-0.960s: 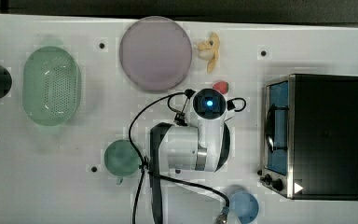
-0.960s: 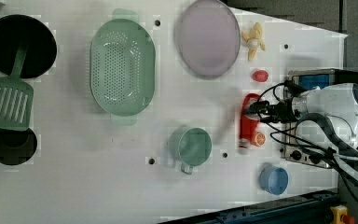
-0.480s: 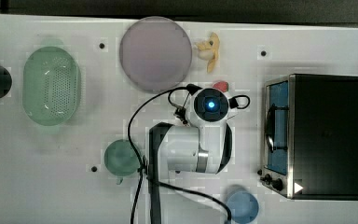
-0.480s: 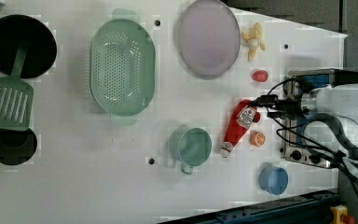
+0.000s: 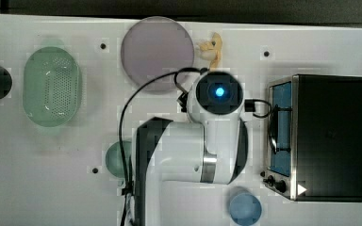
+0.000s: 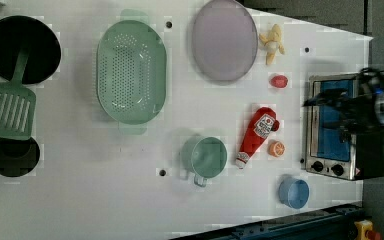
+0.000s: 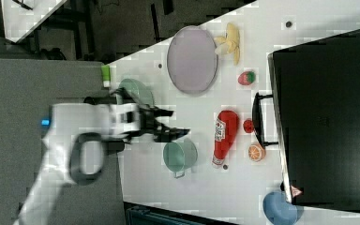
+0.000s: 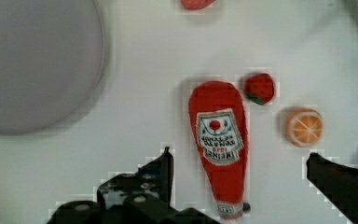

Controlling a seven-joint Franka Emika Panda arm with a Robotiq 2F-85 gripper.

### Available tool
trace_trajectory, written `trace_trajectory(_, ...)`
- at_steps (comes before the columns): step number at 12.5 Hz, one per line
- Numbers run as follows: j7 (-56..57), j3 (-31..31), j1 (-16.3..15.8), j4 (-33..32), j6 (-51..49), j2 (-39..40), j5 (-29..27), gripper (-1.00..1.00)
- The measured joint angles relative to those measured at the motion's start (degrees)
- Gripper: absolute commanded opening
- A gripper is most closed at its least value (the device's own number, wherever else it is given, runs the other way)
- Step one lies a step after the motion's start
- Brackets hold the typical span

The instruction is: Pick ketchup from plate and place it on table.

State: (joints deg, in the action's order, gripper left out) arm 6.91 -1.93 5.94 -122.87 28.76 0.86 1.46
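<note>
The ketchup (image 6: 257, 134) lies flat on the white table (image 6: 105, 200), cap end toward the green cup, red body toward the plate. It also shows as the ketchup (image 7: 224, 136) in the right view and the ketchup (image 8: 220, 144) in the wrist view. The mauve-grey plate (image 6: 224, 40) (image 5: 156, 52) has nothing on it. My gripper (image 8: 240, 158) hangs well above the bottle, open, its two dark fingers wide apart and touching nothing. In the right view the gripper (image 7: 171, 123) is lifted off the table.
A strawberry (image 8: 259, 87) and an orange slice (image 6: 276, 149) lie close beside the bottle. A green cup (image 6: 207, 156), a green colander (image 6: 130, 70), a toaster oven (image 6: 335, 130), a blue bowl (image 6: 293, 192), a banana (image 6: 271, 39) and another strawberry (image 6: 278, 81) stand around.
The gripper has drawn up and away from the ketchup, which now lies uncovered on the table. In the top view the arm looms larger.
</note>
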Motion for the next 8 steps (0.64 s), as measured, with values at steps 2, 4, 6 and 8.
trace_trajectory(2,-2.4,0.1,-0.1,6.7,-8.1,-3.0,0.0,1.0)
trace_trajectory(4,-3.9,0.2,-0.1,12.5,-11.9,-5.1,0.0,1.0)
trace_trajectory(6,-4.9,0.3,-0.2,17.7,-15.7,-5.6,-0.3,1.0)
trace_trajectory(8,-5.3,0.0,-0.2,20.4,-19.2,-5.8,-0.4,1.0)
